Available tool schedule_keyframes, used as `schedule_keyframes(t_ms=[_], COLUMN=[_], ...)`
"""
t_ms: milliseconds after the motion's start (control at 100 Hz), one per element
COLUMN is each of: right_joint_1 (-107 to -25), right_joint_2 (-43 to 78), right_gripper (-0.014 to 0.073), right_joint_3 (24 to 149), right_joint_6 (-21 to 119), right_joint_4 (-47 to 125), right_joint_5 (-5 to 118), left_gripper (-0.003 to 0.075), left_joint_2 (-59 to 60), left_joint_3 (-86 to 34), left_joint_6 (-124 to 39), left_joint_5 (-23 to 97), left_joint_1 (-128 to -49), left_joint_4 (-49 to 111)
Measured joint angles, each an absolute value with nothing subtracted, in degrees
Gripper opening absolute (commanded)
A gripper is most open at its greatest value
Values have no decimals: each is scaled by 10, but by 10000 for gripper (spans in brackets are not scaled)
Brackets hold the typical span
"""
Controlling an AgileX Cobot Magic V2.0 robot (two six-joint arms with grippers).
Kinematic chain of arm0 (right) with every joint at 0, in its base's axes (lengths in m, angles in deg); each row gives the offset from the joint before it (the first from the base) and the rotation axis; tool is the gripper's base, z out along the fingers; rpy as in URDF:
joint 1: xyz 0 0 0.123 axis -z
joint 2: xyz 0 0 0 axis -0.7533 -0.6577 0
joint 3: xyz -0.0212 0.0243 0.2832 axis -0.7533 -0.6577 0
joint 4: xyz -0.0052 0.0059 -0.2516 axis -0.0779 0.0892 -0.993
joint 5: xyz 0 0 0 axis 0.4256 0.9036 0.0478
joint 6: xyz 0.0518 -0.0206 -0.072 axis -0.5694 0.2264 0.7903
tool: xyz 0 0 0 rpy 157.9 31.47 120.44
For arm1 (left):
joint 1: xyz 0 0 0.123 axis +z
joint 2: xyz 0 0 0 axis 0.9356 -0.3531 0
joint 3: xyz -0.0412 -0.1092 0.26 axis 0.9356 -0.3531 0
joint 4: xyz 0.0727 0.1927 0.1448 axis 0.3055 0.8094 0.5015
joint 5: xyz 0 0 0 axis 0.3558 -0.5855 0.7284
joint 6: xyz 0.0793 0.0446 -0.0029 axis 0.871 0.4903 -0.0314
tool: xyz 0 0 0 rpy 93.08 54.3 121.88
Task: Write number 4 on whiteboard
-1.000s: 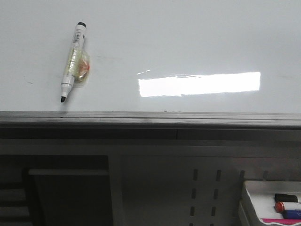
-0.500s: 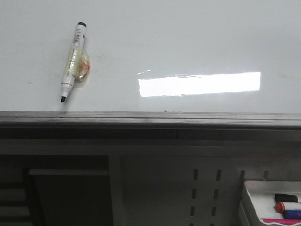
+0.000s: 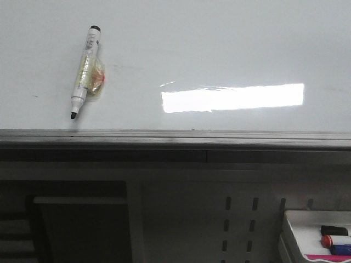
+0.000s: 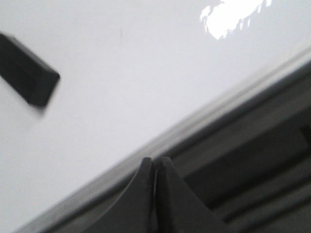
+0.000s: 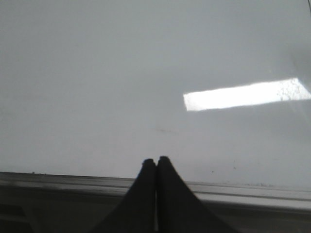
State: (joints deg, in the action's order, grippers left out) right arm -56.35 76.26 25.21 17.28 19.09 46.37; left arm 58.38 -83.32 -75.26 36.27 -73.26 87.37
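The whiteboard (image 3: 219,49) is glossy white with a bright rectangular light reflection (image 3: 232,98) and a grey metal bottom edge (image 3: 175,137). No number 4 shows on it. A white marker (image 3: 86,71) with a black tip and yellowish tape around its middle lies on the board at the left, tip toward the edge. Neither gripper shows in the front view. My left gripper (image 4: 155,161) is shut and empty over the board's bottom edge (image 4: 160,141). My right gripper (image 5: 156,159) is shut and empty just above the board's bottom edge (image 5: 243,191).
A white tray (image 3: 299,224) at the lower right holds a red-capped marker (image 3: 334,240) and other markers. A dark, blurred rectangular block (image 4: 24,70) lies on the board in the left wrist view. Grey shelving (image 3: 164,219) sits below the board.
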Motion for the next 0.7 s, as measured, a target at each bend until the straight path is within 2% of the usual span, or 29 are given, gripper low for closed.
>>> schedule_keyframes(t_ms=[150, 290, 380, 550, 700], right_joint_1=[-564, -564, -564, -564, -564], right_joint_2=[763, 763, 763, 763, 763], right_gripper=[-64, -64, -64, -64, -64], right_joint_3=[252, 252, 252, 252, 256], right_joint_6=[173, 173, 173, 173, 173], right_joint_4=[206, 221, 226, 232, 253], right_joint_5=[473, 473, 473, 473, 480], left_gripper=[-20, -20, -20, -20, -20], left_joint_2=[584, 584, 584, 584, 584], left_joint_3=[-833, -833, -833, -833, -833], left_joint_6=[-753, -763, -790, -815, -818], left_joint_5=[475, 506, 511, 522, 521], left_joint_1=[-733, -733, -733, -733, -733], left_joint_4=[879, 849, 756, 476, 357])
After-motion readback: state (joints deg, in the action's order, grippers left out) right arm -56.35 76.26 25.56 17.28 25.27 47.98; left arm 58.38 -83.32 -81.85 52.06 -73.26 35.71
